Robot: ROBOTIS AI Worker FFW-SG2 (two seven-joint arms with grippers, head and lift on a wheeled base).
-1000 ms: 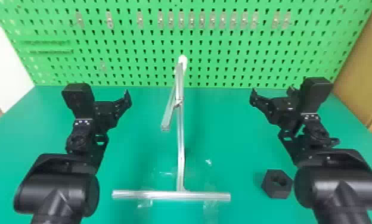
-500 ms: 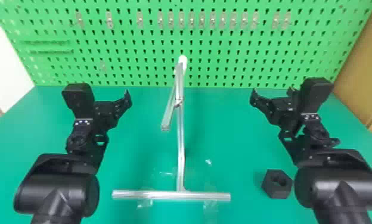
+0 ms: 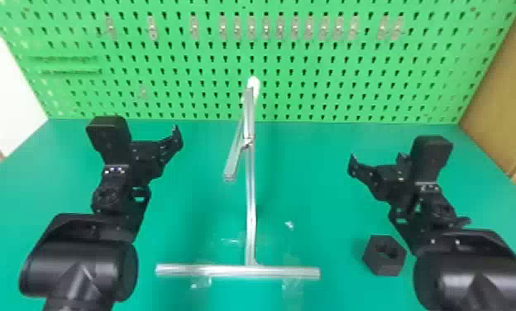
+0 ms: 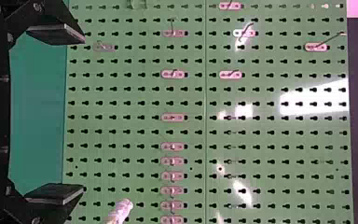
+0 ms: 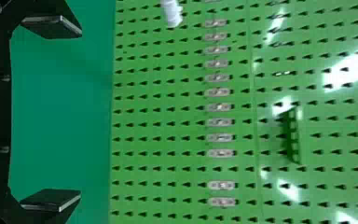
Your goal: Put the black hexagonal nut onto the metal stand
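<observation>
On the green table at the right lies the black hexagonal nut point(image 3: 384, 255), its hole showing. The metal stand point(image 3: 250, 206) is at mid-table, with a crossbar at its foot and a slanted arm ending in a white tip point(image 3: 253, 86). My left gripper point(image 3: 158, 155) is left of the stand; in its wrist view the left gripper point(image 4: 83, 114) is open and holds nothing. My right gripper point(image 3: 377, 162) is above and beyond the nut, right of the stand; its wrist view shows the right gripper point(image 5: 80, 113) wide open, nothing between its fingers.
Behind the table rises a green pegboard point(image 3: 311, 62) with a row of small metal hooks. A tan panel point(image 3: 503, 99) borders the right side. Clear tape bits point(image 3: 292, 285) lie by the stand's foot.
My right arm has lowered and drawn back slightly toward the nut's side of the table. The left arm, the stand and the nut have kept their places.
</observation>
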